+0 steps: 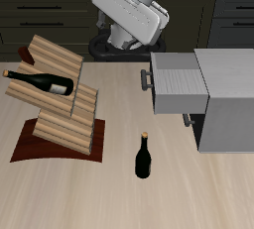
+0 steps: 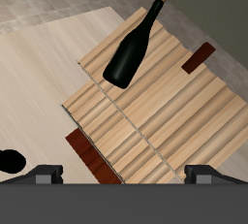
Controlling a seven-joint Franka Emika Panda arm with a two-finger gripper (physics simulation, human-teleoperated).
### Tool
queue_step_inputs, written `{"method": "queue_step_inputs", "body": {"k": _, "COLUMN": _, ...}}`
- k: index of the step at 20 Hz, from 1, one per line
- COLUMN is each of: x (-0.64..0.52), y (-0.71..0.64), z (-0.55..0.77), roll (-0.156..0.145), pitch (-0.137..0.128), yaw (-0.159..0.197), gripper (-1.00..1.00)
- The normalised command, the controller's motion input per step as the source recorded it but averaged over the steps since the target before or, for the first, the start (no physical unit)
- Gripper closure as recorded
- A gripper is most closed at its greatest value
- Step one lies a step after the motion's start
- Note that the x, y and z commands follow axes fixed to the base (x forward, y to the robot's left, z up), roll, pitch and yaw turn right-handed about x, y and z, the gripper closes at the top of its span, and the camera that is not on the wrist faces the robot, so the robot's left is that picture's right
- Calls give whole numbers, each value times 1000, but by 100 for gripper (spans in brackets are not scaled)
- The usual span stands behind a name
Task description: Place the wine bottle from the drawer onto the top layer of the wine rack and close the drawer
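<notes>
Exterior view: high, frontal, whole table. Wrist view: looks straight down, close over wine rack [image 2: 160,107] [image 1: 62,99]; both share rack.

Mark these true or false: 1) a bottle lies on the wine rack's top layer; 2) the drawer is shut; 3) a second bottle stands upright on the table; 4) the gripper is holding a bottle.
1) True. The wine bottle lies on the top layer of the wine rack.
2) False. The drawer is pulled out from the cabinet.
3) True. The other bottle stands upright on the table, nearer the front edge than the rack.
4) False. The gripper is above the rack, open and holding nothing.
</notes>
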Motion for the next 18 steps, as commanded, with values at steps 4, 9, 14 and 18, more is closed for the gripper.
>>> {"method": "queue_step_inputs", "body": {"k": 4, "x": -183, "y": 156, "z": -80, "roll": -29, "pitch": 26, "yaw": 151, "gripper": -100}}
{"method": "queue_step_inputs", "body": {"k": 9, "x": -116, "y": 179, "z": -114, "roll": 37, "pitch": 58, "yaw": 79, "gripper": -100}}
{"method": "queue_step_inputs", "body": {"k": 14, "x": -104, "y": 97, "z": -2, "roll": -23, "pitch": 17, "yaw": 78, "gripper": -100}}
{"method": "queue_step_inputs", "body": {"k": 18, "x": -107, "y": 240, "z": 8, "roll": -13, "pitch": 18, "yaw": 97, "gripper": -100}}
